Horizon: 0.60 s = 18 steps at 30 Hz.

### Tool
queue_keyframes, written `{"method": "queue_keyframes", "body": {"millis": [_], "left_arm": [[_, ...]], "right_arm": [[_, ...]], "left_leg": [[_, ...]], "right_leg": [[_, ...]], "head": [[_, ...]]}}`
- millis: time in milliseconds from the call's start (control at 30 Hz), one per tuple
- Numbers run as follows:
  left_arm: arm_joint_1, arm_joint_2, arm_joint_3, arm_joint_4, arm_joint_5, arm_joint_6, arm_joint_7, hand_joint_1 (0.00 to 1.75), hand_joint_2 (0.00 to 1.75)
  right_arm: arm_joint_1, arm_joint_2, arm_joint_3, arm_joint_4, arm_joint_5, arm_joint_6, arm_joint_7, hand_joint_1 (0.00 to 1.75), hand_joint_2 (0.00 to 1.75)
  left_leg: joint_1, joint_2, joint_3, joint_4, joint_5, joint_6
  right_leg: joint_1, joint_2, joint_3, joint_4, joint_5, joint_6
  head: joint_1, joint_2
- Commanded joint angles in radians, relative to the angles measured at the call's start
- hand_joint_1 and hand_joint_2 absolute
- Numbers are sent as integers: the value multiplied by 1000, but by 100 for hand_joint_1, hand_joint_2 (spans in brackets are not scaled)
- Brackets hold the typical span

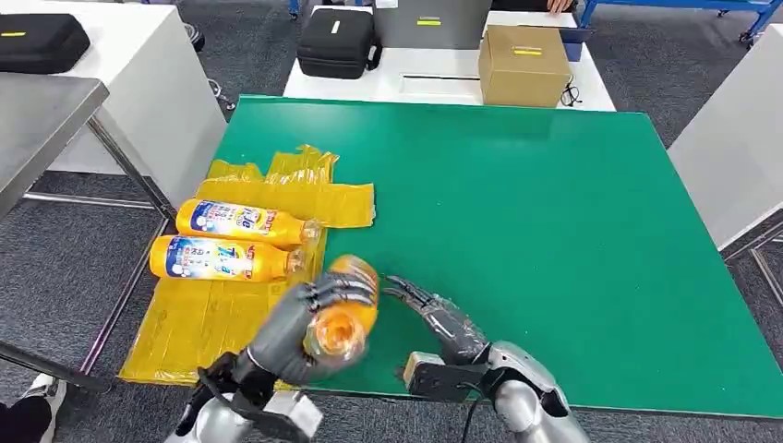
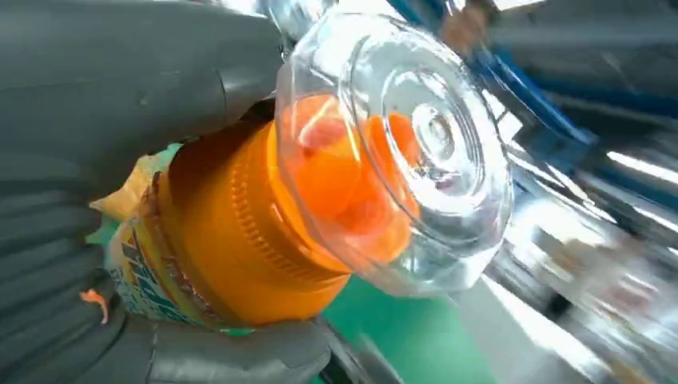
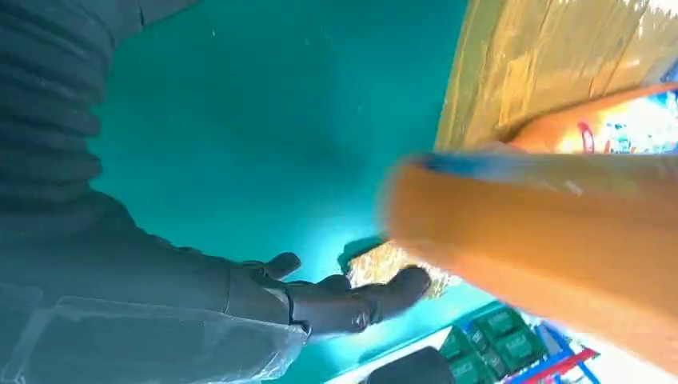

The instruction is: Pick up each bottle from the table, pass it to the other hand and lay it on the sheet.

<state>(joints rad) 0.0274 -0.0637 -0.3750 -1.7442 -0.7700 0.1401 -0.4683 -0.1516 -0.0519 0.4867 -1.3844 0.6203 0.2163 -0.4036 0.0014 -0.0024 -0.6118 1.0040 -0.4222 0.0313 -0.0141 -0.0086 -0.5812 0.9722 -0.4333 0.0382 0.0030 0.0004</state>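
My left hand (image 1: 305, 318) grips an orange bottle (image 1: 346, 309) above the table's near edge, its clear cap end pointing back toward me. In the left wrist view the clear cap (image 2: 416, 144) and the orange bottle neck (image 2: 240, 232) sit right in front of the camera, wrapped by the left hand (image 2: 120, 160). My right hand (image 1: 441, 318) hovers just right of the bottle with fingers spread, holding nothing. The right wrist view has the right hand (image 3: 336, 300) beside the blurred orange bottle (image 3: 544, 240). Two more orange bottles (image 1: 240, 221) (image 1: 222, 258) lie on the yellow sheet (image 1: 203, 323).
The green table (image 1: 536, 240) spreads wide to the right of my hands. A cardboard box (image 1: 524, 63) and a black case (image 1: 337, 41) stand on the white table behind it. A steel table (image 1: 46, 111) is at far left.
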Motion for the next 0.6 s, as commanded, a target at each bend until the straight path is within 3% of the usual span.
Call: {"method": "queue_keyframes", "body": {"millis": [33, 167, 233, 333, 467, 600], "left_arm": [[0, -7, 77, -71, -178, 120, 162, 175, 175], [19, -11, 96, -59, -229, 138, 219, 175, 175], [23, -14, 105, -56, -264, 136, 275, 175, 175], [19, -22, 117, -47, -302, 107, 347, 175, 175], [17, -22, 116, -44, -302, 108, 348, 175, 175], [4, -34, 125, -3, -357, 69, 455, 175, 175]], "right_arm": [[-16, 38, -70, -5, 11, -46, 8, 0, 175], [0, 51, -121, -33, 73, -145, 81, 0, 175], [7, 71, -173, -52, 159, -255, 169, 0, 175], [13, 94, -238, -81, 230, -326, 253, 0, 175], [13, 93, -242, -85, 232, -324, 254, 0, 175], [59, 121, -306, -130, 295, -374, 324, 0, 175]], "left_leg": [[1, 0, 1, 0, -1, -1], [1, 1, 3, 0, -2, -1], [0, 0, 2, 0, -1, -1], [0, 0, 2, 0, -1, -1], [0, -1, 1, 0, 0, -1], [1, -1, 4, 0, -2, -2]], "right_leg": [[1, 1, 1, 0, 0, -1], [1, 1, 3, 0, -1, -1], [0, 0, 2, 0, -1, -1], [0, 0, 2, 0, -1, -1], [0, 0, 2, 0, -1, -1], [1, 0, 4, 0, -2, -2]], "head": [[0, 0], [0, 0], [0, 0], [0, 0], [0, 0], [0, 0]]}}
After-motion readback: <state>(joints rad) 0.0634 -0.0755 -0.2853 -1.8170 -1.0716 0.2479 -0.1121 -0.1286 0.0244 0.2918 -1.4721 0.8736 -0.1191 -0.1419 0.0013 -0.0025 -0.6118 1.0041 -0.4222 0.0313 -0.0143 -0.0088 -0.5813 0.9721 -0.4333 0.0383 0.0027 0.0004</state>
